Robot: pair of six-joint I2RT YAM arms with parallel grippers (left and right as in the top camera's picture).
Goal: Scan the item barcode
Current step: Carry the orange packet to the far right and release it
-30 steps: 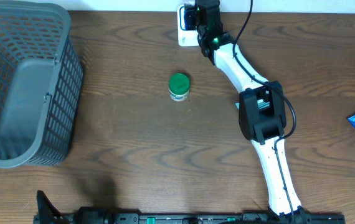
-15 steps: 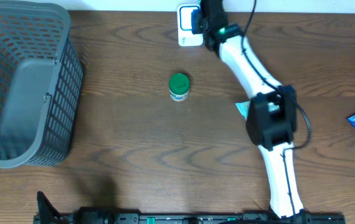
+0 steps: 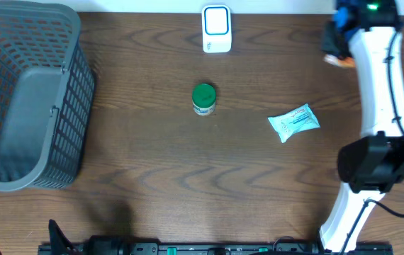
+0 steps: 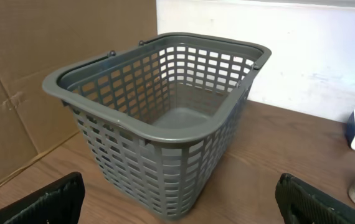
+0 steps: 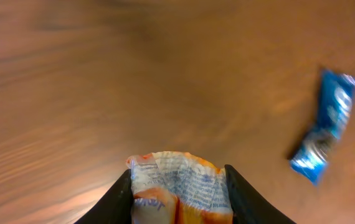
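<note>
My right gripper [image 5: 179,194] is shut on the item, a crumpled orange and white packet [image 5: 180,185] with fine print on it. In the overhead view this gripper [image 3: 338,44] hangs over the table's back right, with the packet's orange end [image 3: 338,61] showing below it. The white scanner [image 3: 216,29] with a blue-framed window stands at the back centre, well to the left of the packet. High over the front left, my left gripper [image 4: 180,208] is open and holds nothing; it faces the basket.
A grey plastic basket [image 3: 66,99] fills the left side of the table. A green-lidded jar [image 3: 203,98] stands in the middle. A pale blue packet [image 3: 294,122] lies right of centre. A blue wrapper [image 5: 326,127] lies on the wood at the far right.
My right arm has swung from the scanner at the back centre to the back right, carrying the packet. That uncovered the pale blue packet. The left gripper has not moved.
</note>
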